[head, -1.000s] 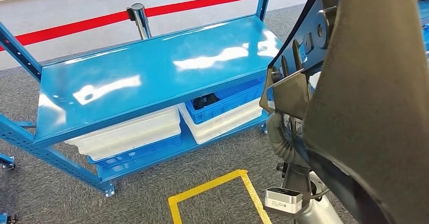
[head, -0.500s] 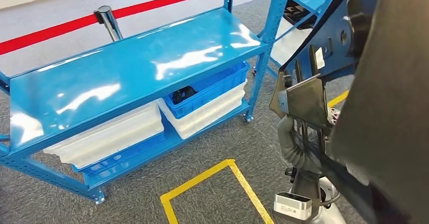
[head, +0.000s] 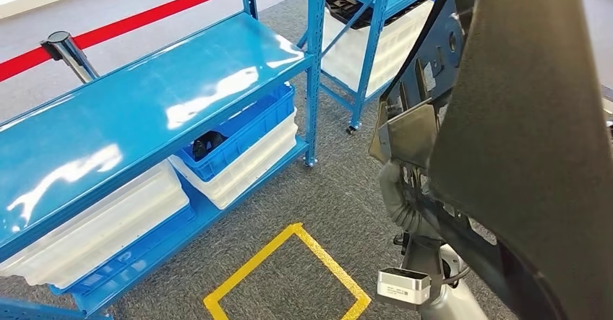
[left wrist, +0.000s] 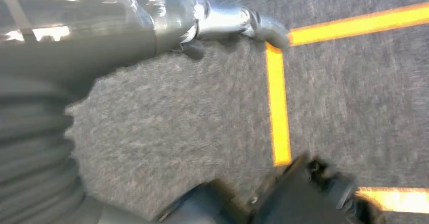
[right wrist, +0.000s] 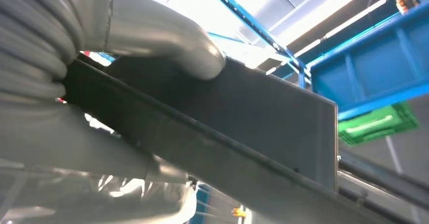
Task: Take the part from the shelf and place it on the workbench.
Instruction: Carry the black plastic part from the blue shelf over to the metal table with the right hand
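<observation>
Above grey carpet, the right hand [right wrist: 152, 47] has its fingers clamped on the part [head: 535, 139] (large, dark, flat-sided).

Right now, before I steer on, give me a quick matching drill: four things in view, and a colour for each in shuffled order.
Things:
1. barrier belt
2. floor tape
3. crate holding a dark item
4. part in the right robot hand

Colours:
A. yellow
B. dark grey
C. red
D. blue

Pairs: 1-C, 2-A, 3-D, 4-B
</observation>
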`<state>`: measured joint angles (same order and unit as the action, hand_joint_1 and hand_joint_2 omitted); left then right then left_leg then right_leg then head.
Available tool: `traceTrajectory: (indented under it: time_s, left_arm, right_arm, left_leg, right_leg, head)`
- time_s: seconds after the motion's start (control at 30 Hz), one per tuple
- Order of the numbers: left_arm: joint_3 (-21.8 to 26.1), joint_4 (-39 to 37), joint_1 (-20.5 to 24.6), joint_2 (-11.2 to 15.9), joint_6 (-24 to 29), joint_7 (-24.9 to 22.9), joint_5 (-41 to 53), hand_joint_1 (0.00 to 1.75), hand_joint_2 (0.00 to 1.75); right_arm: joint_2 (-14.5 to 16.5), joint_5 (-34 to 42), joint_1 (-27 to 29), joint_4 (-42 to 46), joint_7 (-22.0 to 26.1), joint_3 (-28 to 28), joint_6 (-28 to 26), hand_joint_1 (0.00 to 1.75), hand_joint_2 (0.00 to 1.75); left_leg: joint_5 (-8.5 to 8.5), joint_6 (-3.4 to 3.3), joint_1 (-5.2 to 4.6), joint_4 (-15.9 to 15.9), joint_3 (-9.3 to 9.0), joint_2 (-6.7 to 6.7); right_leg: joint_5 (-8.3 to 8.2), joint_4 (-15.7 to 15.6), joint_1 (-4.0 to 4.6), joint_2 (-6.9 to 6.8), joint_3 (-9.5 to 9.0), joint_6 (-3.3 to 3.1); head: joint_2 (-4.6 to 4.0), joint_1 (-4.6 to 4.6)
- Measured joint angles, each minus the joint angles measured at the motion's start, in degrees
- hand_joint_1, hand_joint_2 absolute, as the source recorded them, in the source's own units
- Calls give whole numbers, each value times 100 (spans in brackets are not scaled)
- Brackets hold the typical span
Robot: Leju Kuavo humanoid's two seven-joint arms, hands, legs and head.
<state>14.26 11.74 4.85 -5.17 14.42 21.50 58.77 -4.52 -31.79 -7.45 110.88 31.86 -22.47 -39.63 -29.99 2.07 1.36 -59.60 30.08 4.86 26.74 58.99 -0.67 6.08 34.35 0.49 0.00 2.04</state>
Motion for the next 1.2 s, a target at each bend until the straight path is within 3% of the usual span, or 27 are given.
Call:
traceTrajectory:
  time_s: [0.03,0.1,0.17,0.23,0.27,0.3,0.33,0.4,0.47,0.53,0.57,0.63,0.7,0.73,0.77,0.8,0.83,0.87,0.9,0.97,1.0,1.07,1.1,1.13,1.2]
  left_arm:
    - [0,1,5,-4,2,5,0,0,175]
    - [1,2,5,-6,7,9,0,0,175]
    - [2,2,-16,1,14,9,-2,0,175]
    - [3,1,-36,9,19,8,-4,0,175]
    - [3,1,-40,11,20,8,-4,0,175]
    - [3,0,-42,12,20,7,-4,0,175]
    - [3,0,-42,13,20,7,-4,0,175]
    - [2,0,-46,23,21,5,-4,0,175]
    - [2,0,-61,43,23,8,-3,0,175]
    - [1,1,-68,52,25,9,1,0,175]
    - [1,1,-65,52,25,9,4,0,175]
    - [-1,2,-60,63,27,6,9,0,175]
    - [-1,2,-44,75,36,3,8,0,175]
    - [-1,2,-25,77,40,1,7,0,175]
    - [-1,2,-2,76,43,-3,7,0,175]
    - [-1,3,16,76,44,-10,9,0,175]
    - [-1,3,26,78,46,-19,12,0,175]
    - [-1,3,25,84,48,-28,17,0,175]
    - [-1,3,19,94,51,-35,22,0,175]
    - [-1,-1,6,116,62,-31,34,0,175]
    - [-1,-2,-1,122,65,-22,38,0,175]
    - [0,-1,-24,133,66,7,45,0,175]
    - [1,-1,-38,139,69,27,49,0,175]
    - [1,0,-49,144,82,47,56,0,175]
    - [0,-1,-64,149,115,79,74,0,175]
  right_arm:
    - [1,-11,17,1,7,0,0,168,175]
    - [2,-33,42,4,30,1,0,168,175]
    - [8,-55,58,7,49,-1,0,168,175]
    - [17,-74,84,5,57,-5,0,168,175]
    - [20,-81,103,5,58,-6,0,168,175]
    - [23,-89,121,4,58,-6,0,168,175]
    - [27,-96,136,4,58,-7,0,168,175]
    - [38,-105,146,5,64,-8,0,168,175]
    - [57,-111,161,7,86,-10,0,168,175]
    - [73,-114,198,9,110,-9,0,168,175]
    - [79,-116,215,11,123,-9,0,168,175]
    - [93,-120,220,17,146,-7,0,168,175]
    - [106,-122,223,21,167,-5,0,168,175]
    - [110,-121,235,21,178,-5,0,168,175]
    - [111,-117,251,21,192,-5,0,168,175]
    - [111,-106,271,21,214,-6,0,168,175]
    - [111,-91,293,22,240,-5,0,168,175]
    - [111,-75,316,22,266,-4,0,168,175]
    - [111,-57,340,23,295,-2,0,168,175]
    - [111,-28,385,28,338,4,0,168,175]
    - [114,-15,415,36,359,10,0,168,175]
    - [119,12,493,68,400,36,0,168,175]
    - [122,33,531,89,426,57,0,168,175]
    - [126,61,560,104,463,77,0,168,175]
    - [140,134,612,119,557,100,0,168,175]
  left_leg:
    - [-10,-21,4,25,9,-69]
    - [-3,-83,17,63,10,-221]
    - [10,-136,27,83,8,-396]
    - [4,-155,25,83,9,-575]
    - [-2,-154,30,82,7,-661]
    - [-10,-145,42,81,1,-743]
    - [-23,-126,58,80,-11,-820]
    - [-65,-57,71,73,-48,-953]
    - [-99,16,36,72,-81,-1060]
    - [-102,76,12,116,-133,-1170]
    - [-122,105,21,131,-165,-1176]
    - [-303,130,41,-78,-103,-967]
    - [-658,115,28,-787,231,-661]
    - [-804,107,12,-1196,432,-594]
    - [-858,96,-5,-1480,577,-569]
    - [-801,79,-17,-1554,627,-561]
    - [-640,57,-24,-1398,573,-543]
    - [-409,33,-27,-1048,433,-480]
    - [-226,6,-22,-677,283,-315]
    - [-48,-24,-12,-134,88,6]
    - [-64,-35,-22,-66,75,93]
    - [-47,-74,-37,-25,72,-18]
    - [-32,-105,-32,-7,63,-96]
    - [-17,-134,-18,13,54,-185]
    - [-8,-165,-13,30,47,-363]
  right_leg:
    - [-22,1,3,53,37,38]
    - [35,107,25,-78,139,94]
    - [297,604,30,-359,392,123]
    - [573,1322,-4,-483,747,149]
    - [602,1532,-26,-509,853,165]
    - [526,1523,-47,-538,854,184]
    - [359,1289,-69,-588,739,204]
    - [18,518,-79,-825,342,253]
    - [-69,101,-56,-1004,130,244]
    - [-33,84,-36,-938,145,165]
    - [-32,81,-43,-873,149,122]
    - [-37,67,-64,-753,141,28]
    - [-38,62,-59,-639,136,-42]
    - [-39,63,-44,-577,135,-65]
    - [-41,63,-27,-504,133,-77]
    - [-42,65,-13,-424,128,-82]
    - [-44,68,-4,-341,121,-83]
    - [-45,75,0,-254,114,-83]
    - [-48,83,-2,-176,118,-75]
    - [-73,110,-3,-36,169,-30]
    - [-96,111,-13,27,207,7]
    - [-146,93,-22,148,264,90]
    - [-132,116,-7,106,295,119]
    - [-65,227,17,-12,361,140]
    - [226,781,43,-349,629,159]
  head:
    - [0,-2]
    - [0,-34]
    - [0,-120]
    - [0,-207]
    - [0,-235]
    - [0,-263]
    - [0,-289]
    - [0,-346]
    - [0,-358]
    - [0,-311]
    - [0,-274]
    - [0,-203]
    - [0,-99]
    - [0,-62]
    - [0,-39]
    - [0,-30]
    - [0,-25]
    - [0,-21]
    - [0,-14]
    - [0,-6]
    - [0,-4]
    - [0,-5]
    - [0,-12]
    - [0,-46]
    - [0,-145]
